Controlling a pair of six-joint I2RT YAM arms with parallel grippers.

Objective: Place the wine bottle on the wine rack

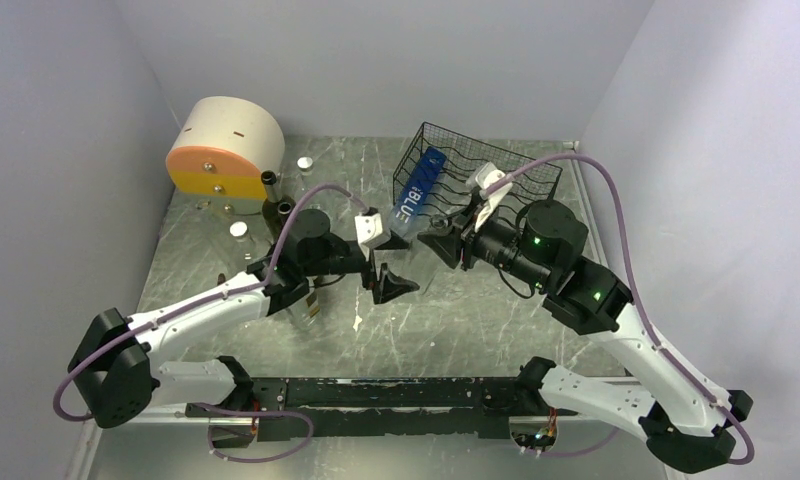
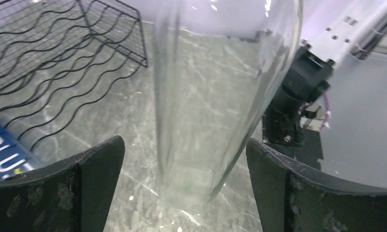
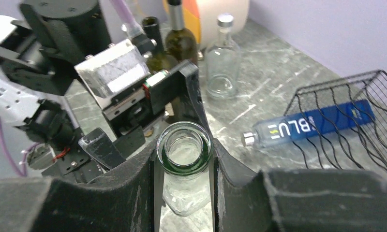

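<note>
A clear glass wine bottle (image 3: 184, 150) with an open, green-tinted mouth hangs upright between both arms. My right gripper (image 3: 184, 169) is shut on its neck just under the rim. In the left wrist view the bottle's body (image 2: 215, 96) rises between my left gripper's (image 2: 184, 183) open fingers (image 2: 85, 179), which stand apart from the glass on both sides. Its base is well above the table. The black wire wine rack (image 1: 496, 165) stands at the back right, with a blue bottle (image 1: 421, 185) lying on its left side. The rack also shows in the left wrist view (image 2: 61, 72).
Two dark green bottles (image 3: 179, 38) and a capped clear bottle (image 3: 223, 63) stand behind the left arm. A cream and orange drum (image 1: 216, 150) sits at the back left. White-capped clear bottles stand near it. Grey walls close in both sides.
</note>
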